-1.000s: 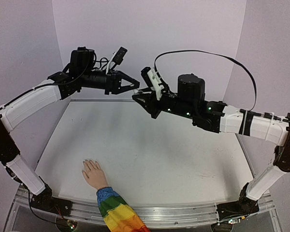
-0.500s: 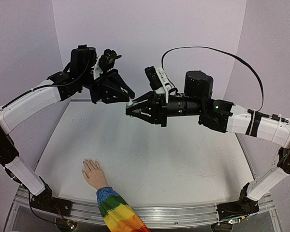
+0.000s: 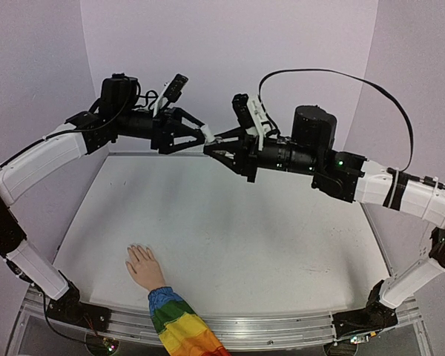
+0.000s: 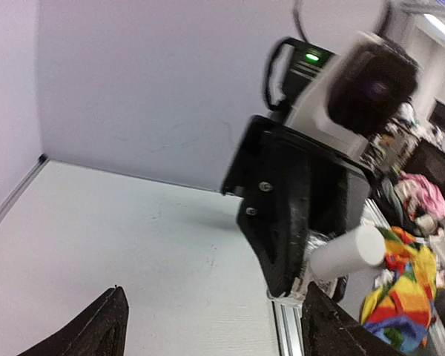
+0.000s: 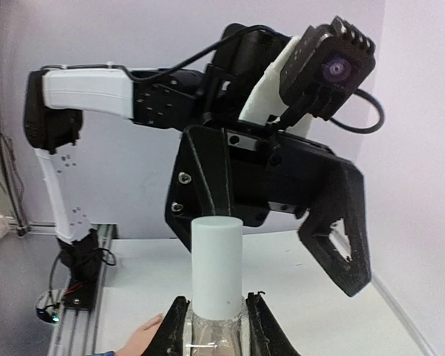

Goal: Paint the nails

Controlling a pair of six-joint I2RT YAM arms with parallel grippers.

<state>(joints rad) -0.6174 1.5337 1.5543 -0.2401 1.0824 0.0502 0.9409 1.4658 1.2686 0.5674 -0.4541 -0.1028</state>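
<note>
Left pincer [image 4: 213,328], shut a second ago, now gapes open at the small clear white-capped bottle [image 5: 216,261] clamped in right pincer [image 5: 216,317]. Pale mannequin nails [image 3: 137,248] lie near-left on white table [image 3: 267,230].

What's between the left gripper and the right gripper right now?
A small clear bottle with a white cap, held by the right gripper, its cap facing the open left gripper. The right wrist view shows it best.
</note>
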